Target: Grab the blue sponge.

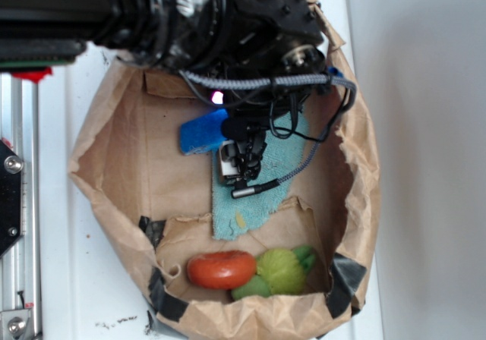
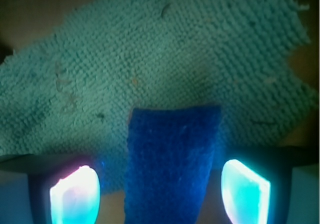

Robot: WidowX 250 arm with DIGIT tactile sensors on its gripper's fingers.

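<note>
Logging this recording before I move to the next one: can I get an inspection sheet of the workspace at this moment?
Surface: brown paper bag torn open into a tray, on a white table.
Job's things: blue sponge between the hand's fingers, its end on the teal cloth.
Clutter: red tomato-like toy, green plush toy.
Grippers: hand open, fingers apart from the sponge.
Cables: braided grey cable looping off the wrist.
Surroundings: metal rail at the left edge.
</note>
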